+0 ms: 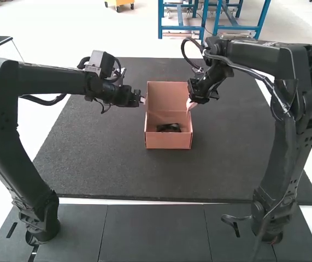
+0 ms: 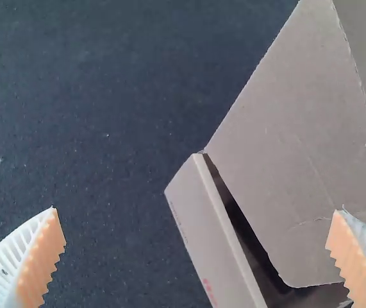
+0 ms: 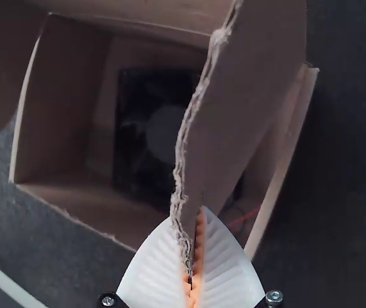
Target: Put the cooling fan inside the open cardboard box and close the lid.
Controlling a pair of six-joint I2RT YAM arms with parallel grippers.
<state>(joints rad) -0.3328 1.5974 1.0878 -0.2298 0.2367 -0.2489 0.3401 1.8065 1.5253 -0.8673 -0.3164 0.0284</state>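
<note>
**Box** (image 1: 168,139): brown cardboard, open. It sits near the middle of the mat (image 1: 90,158), a little toward the far edge. The lid (image 1: 166,95) stands upright along the box's far side.

**Fan** (image 3: 150,138): black, lying flat on the box floor. Placing it looks done.

**Right gripper** (image 3: 192,266): white ribbed fingers with orange pads, pinched together on the torn edge of a flap (image 3: 253,96). The flap stands up at the box's right side.

**Left gripper** (image 1: 140,100): at the box's far left corner. Its fingers are spread wide and hold nothing. A left-hand panel of the box lies between them, and neither pad touches it.

**Step in hand (judged):** closing.
- Swing the right flap inward over the fan in a shallow arc.
- Do not pull outward, since the torn edge could rip further.
- Let go once the flap lies down.
- Use the left gripper to steady the left wall, because the light box may slide or tip on the mat.
- Only then bring the lid forward and press along its front edge.

**In the way:**
- Both grippers crowd the far corners, inside the lid's swing, so each must back off before the lid drops.
- Any side panel left standing will jam under the lid.

**Around:** the mat alone.
</note>
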